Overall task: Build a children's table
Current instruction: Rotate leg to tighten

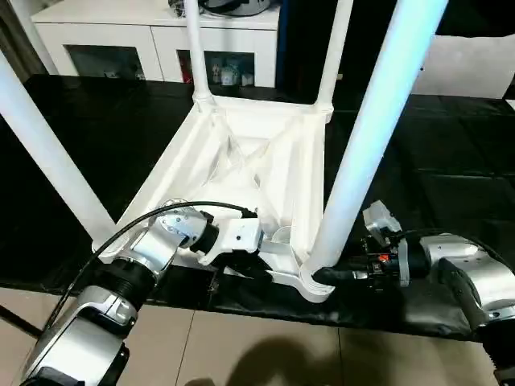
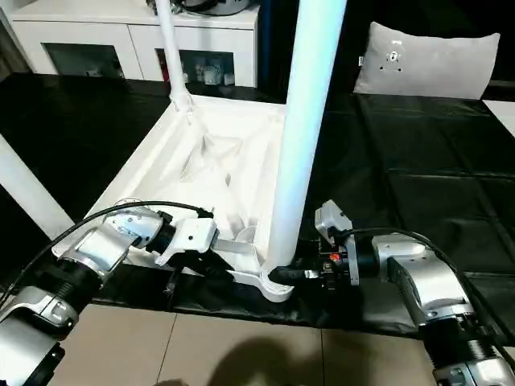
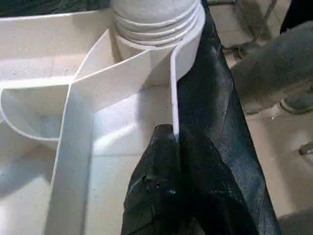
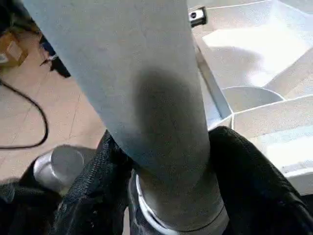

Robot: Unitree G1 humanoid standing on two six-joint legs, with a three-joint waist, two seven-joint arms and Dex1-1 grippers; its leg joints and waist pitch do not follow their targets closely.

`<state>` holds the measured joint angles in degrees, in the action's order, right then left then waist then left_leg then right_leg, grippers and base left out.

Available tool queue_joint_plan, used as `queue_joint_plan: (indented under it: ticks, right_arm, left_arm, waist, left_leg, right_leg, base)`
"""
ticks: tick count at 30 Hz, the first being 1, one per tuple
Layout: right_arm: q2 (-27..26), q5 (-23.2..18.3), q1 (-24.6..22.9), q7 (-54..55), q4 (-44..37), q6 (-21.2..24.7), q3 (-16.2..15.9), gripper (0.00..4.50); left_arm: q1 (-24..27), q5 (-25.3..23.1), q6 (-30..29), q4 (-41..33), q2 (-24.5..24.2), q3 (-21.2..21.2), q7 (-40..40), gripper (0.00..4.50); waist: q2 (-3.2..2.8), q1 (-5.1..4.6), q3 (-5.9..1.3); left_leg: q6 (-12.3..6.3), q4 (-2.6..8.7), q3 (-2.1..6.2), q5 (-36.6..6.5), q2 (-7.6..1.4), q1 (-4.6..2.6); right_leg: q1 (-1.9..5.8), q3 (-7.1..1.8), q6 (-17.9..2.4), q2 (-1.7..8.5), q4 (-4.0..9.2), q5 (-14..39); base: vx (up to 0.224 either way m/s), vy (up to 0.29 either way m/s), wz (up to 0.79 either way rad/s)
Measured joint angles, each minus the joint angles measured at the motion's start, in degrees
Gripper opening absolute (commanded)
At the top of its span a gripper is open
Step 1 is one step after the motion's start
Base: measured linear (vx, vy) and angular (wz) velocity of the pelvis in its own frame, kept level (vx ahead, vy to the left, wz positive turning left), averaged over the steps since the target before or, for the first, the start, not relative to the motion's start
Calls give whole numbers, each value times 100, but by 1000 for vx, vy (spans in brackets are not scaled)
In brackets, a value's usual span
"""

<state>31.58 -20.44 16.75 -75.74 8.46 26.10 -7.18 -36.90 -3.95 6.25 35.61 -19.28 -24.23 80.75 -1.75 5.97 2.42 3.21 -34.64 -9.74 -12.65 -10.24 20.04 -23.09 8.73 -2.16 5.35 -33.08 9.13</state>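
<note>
Assembly nearly finished, by the look of it: children's table (image 1: 241, 161) upside down at frame centre on the black-covered worktop (image 1: 451, 185), four legs standing in the corner sockets. Possibly still tightening the near right leg (image 1: 366, 137). Right gripper (image 2: 291, 273) reaching in from lower right, clamped round that leg's base. Left gripper (image 3: 173, 147) from lower left, pinching the near rim wall.

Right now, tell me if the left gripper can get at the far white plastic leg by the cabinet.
Probably not. The left gripper is clamped on the near rim of the upturned white plastic tabletop, and the far white leg stands across its whole ribbed underside.
</note>
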Motion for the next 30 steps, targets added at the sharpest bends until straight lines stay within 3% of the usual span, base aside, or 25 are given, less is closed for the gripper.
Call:
queue_joint_plan:
  ticks: [4,8,11,13,16,17,19,27,30]
  right_arm:
    - [-353,7,-55,878,-143,293,233,216]
    - [-1067,475,249,2568,-68,638,538,212]
    - [-1383,633,432,3417,64,840,779,208]
    - [-1738,770,625,4127,184,929,928,208]
    - [-2022,903,826,4860,384,850,1043,208]
    - [-2038,947,822,4937,440,694,1047,262]
    - [-2046,1002,814,4940,512,460,1025,274]
    - [-1876,966,575,4496,320,273,943,354]
    - [-1546,877,470,4073,317,113,864,375]
  left_arm:
    - [18,-107,-541,-51,69,185,-526,0]
    - [10,-260,-1321,-36,488,438,-1620,0]
    - [15,-254,-1672,-30,848,552,-2207,0]
    - [-17,-267,-1906,42,1105,691,-2721,0]
    - [-155,-333,-2150,177,1419,768,-3353,0]
    - [-165,-382,-2156,180,1492,765,-3501,0]
    - [-183,-440,-2155,180,1557,759,-3627,0]
    - [-129,-466,-1970,79,1423,610,-3474,0]
    - [-88,-470,-1738,70,1248,526,-3261,0]
  waist:
    - [-2,-95,-1]
    - [9,-411,1]
    - [21,-584,4]
    - [21,-642,4]
    - [9,-638,-3]
    - [7,-622,-4]
    - [2,-599,-7]
    - [1,-542,-7]
    - [2,-510,-7]
  left_leg:
    - [26,-2,0,10,3,-13]
    - [60,-11,0,6,1,-32]
    - [58,-15,5,5,2,-20]
    - [58,-15,10,5,1,-11]
    - [52,-10,12,1,3,-2]
    - [46,-6,13,-1,4,-1]
    - [11,4,13,11,3,3]
    - [4,16,11,9,3,4]
    - [4,12,10,10,3,3]
  right_leg:
    - [5,-2,-10,0,-2,-16]
    - [15,6,-9,-3,10,-18]
    - [13,10,-8,-4,20,-19]
    - [10,13,-7,-5,19,-19]
    - [10,14,-7,-5,18,-20]
    - [9,12,-6,-5,19,-20]
    - [4,11,-2,-5,20,-17]
    - [-4,9,-4,-6,13,-5]
    - [-2,8,-8,-6,13,-8]
  base:
    - [0,0,0]
    - [0,0,0]
    - [0,0,0]
    - [0,0,0]
    - [0,0,0]
    - [0,0,0]
    - [0,0,0]
    - [0,0,0]
    - [0,0,0]
